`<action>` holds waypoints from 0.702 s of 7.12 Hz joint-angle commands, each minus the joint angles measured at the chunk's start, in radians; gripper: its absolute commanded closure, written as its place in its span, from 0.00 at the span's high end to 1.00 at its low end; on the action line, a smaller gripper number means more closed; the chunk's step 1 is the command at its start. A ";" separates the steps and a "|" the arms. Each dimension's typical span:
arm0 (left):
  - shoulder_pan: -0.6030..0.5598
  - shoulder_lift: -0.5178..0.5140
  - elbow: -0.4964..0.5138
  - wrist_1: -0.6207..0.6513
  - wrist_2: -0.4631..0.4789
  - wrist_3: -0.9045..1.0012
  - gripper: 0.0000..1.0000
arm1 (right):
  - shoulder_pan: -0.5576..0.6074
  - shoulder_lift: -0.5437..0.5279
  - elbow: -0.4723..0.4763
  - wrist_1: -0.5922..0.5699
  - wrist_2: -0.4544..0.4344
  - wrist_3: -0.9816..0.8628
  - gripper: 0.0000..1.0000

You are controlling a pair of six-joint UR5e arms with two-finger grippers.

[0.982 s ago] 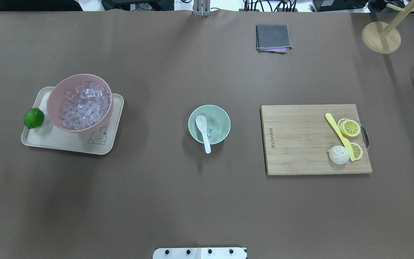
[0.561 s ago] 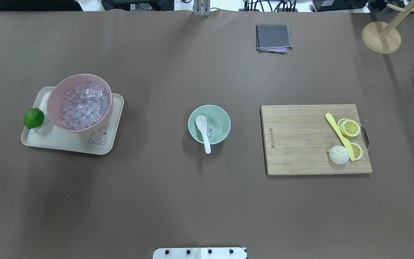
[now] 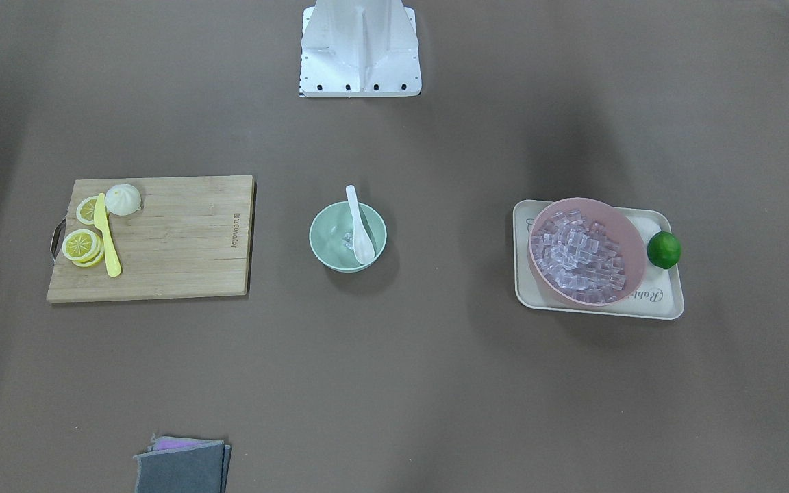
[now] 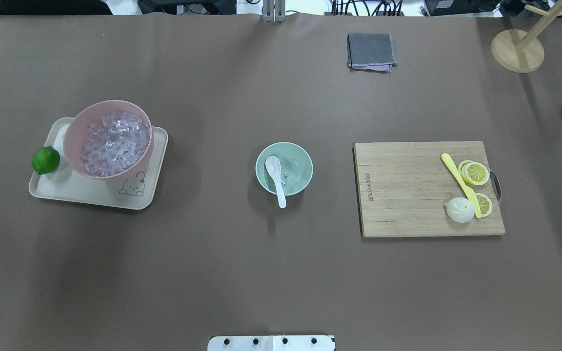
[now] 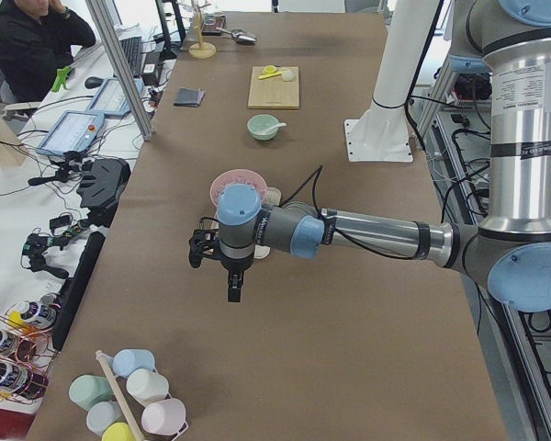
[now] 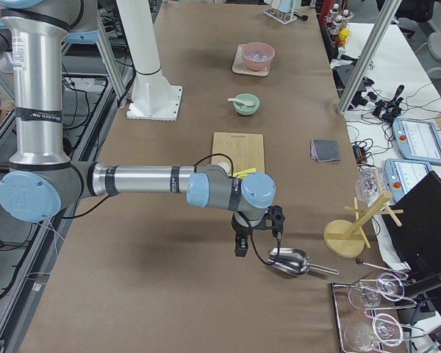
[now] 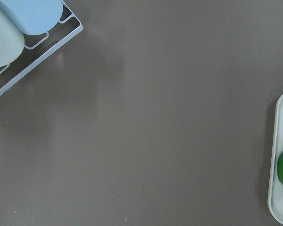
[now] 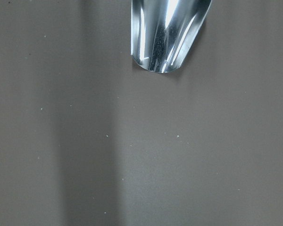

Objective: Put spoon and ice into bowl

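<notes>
Resting in the bowl (image 4: 298, 165) at mid-table: spoon (image 4: 276, 178), scoop end inside toward 10 o'clock, handle lying over the rim at 6 o'clock (overhead view). Ice (image 4: 285, 178): a few cubes on the bowl floor, just beside the spoon at its 3 o'clock.

At 9 o'clock of the bowl, well apart: tray (image 4: 90, 199) carrying the pink bowl (image 4: 72, 139) with the heap (image 4: 112, 144) of cubes. Lime (image 4: 46, 160) sits at the tray's 9 o'clock edge.

Left gripper (image 5: 232, 294): hangs fingers-down over bare table beyond the tray, further along 9 o'clock, well apart from bowl, spoon and ice. Side view only, so fingers apart or together: cannot tell. Its wrist view has the lime and tray edge at 4 o'clock, cups (image 7: 19, 23) at 11 o'clock.

At 3 o'clock of the bowl: board (image 4: 403, 195) with knife (image 4: 459, 183), lemon slices (image 4: 476, 173) and bun (image 4: 459, 210).

Further out, toward 2 o'clock: scoop (image 6: 288, 261), with the right gripper (image 6: 240, 248) just beside it, pointing down, well apart from the bowl. Finger state: cannot tell. Its wrist view has the scoop's mouth at 12 o'clock.

Far edge: cloth (image 4: 370, 50) at 1 o'clock of the bowl, stand (image 4: 516, 50) in the far corner.
</notes>
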 commanded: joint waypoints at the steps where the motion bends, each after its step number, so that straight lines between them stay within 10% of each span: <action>1: 0.000 0.000 0.001 0.001 0.000 0.000 0.98 | -0.001 -0.006 -0.002 -0.002 0.002 -0.001 1.00; 5: 0.000 -0.002 0.014 0.000 -0.001 0.000 0.98 | -0.001 -0.010 -0.004 0.000 0.002 -0.001 1.00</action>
